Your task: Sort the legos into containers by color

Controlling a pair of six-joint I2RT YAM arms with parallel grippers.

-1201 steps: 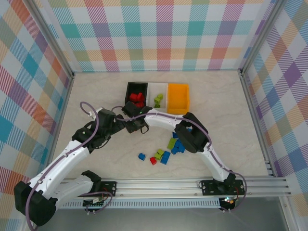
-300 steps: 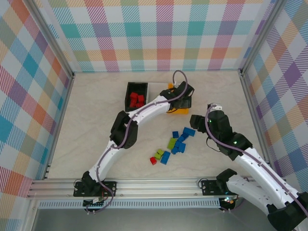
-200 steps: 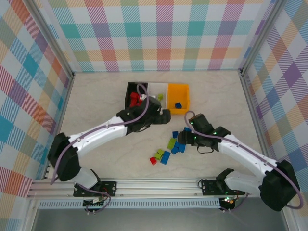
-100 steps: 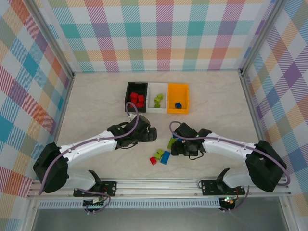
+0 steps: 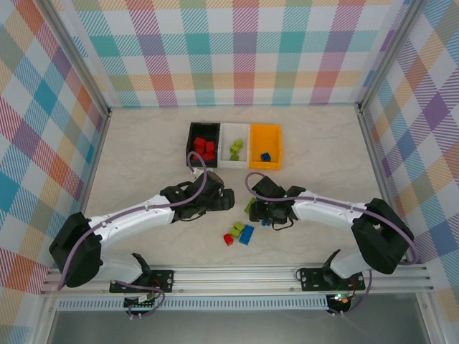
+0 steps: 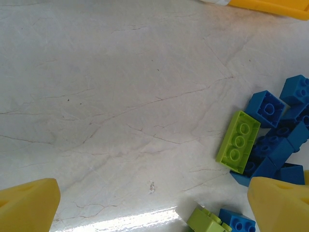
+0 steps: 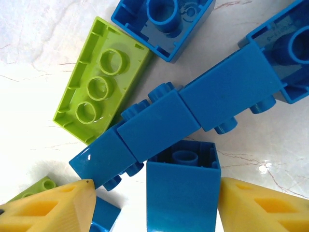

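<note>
Loose legos lie mid-table: a lime brick [image 7: 99,79], a row of blue bricks [image 7: 178,116] and one square blue brick [image 7: 182,193]. My right gripper [image 7: 157,188] is open and straddles that square brick, the right finger touching it, the left finger a gap away. In the top view it [image 5: 264,213] sits low over the blue cluster. My left gripper [image 5: 226,201] is open and empty above bare table, left of a lime brick [image 6: 238,141] and blue bricks [image 6: 268,107]. The black bin [image 5: 191,136] holds red bricks, the white bin [image 5: 224,147] lime ones, the orange bin [image 5: 276,150] one blue brick.
A red brick [image 5: 228,239], a lime brick [image 5: 235,229] and a blue brick [image 5: 246,233] lie nearer the front rail [image 5: 229,276]. Both arms reach toward the table's middle, their grippers close together. Checked walls stand on three sides.
The left arm has drawn back from the bins to mid-table and then held still. The right gripper has slid left onto the blue cluster, and its jaws are closing around the square blue brick.
</note>
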